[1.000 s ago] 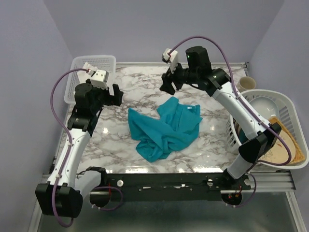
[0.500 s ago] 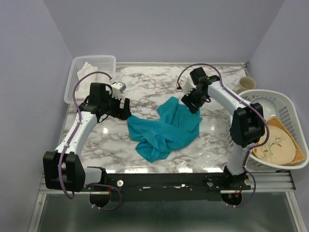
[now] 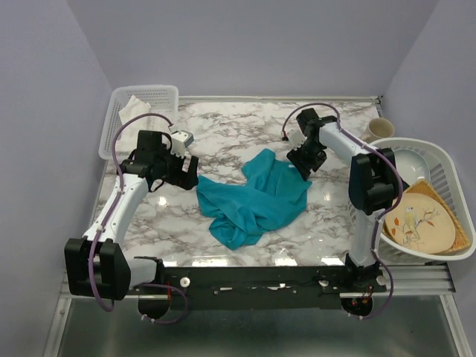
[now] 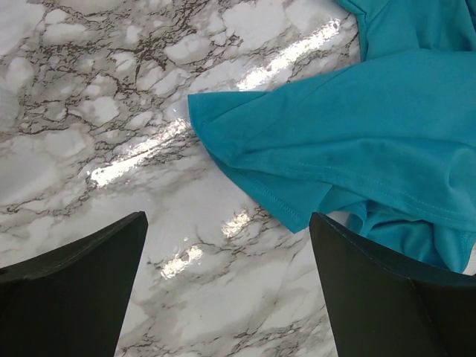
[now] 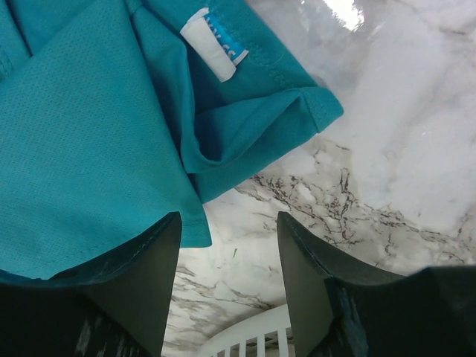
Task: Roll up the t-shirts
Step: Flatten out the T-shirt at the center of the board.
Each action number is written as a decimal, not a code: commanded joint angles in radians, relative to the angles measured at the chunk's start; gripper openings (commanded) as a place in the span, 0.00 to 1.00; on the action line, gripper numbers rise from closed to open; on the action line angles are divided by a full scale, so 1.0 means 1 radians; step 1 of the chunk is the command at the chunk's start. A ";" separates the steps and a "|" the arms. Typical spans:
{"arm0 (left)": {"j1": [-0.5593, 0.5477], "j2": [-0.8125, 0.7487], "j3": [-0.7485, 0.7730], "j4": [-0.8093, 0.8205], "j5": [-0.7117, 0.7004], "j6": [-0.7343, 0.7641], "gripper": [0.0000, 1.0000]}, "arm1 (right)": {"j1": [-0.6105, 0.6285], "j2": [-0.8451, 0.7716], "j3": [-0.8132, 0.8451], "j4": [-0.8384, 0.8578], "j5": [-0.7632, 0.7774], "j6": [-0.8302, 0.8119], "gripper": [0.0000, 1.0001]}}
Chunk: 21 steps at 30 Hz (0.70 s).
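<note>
Marble-patterned table (image 3: 223, 134), crumpled teal t-shirt (image 3: 253, 199), white basket (image 3: 145, 88), dish rack (image 3: 448, 159), mug (image 3: 378, 128)

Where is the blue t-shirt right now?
In the top view, the t-shirt lies crumpled at the middle of the table, between the left gripper and the right gripper.

Both arms bent inward, left tool (image 3: 187, 170) and right tool (image 3: 302, 159) low, jaws spread

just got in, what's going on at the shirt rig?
Both arms are down at a crumpled teal t-shirt on the marble table; nothing is rolled yet. The left gripper is open beside the shirt's left edge. The right gripper is open over the collar end, by the label. Neither holds fabric.
</note>
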 commanded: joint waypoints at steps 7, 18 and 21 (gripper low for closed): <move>0.000 -0.031 -0.037 0.024 -0.011 0.000 0.99 | -0.012 0.061 -0.033 -0.109 -0.113 0.027 0.60; 0.005 0.032 0.017 0.012 -0.045 0.035 0.99 | -0.041 0.051 0.012 -0.134 -0.143 0.045 0.13; 0.003 0.062 0.026 0.058 -0.052 0.018 0.99 | -0.042 -0.032 0.042 -0.144 -0.043 0.033 0.10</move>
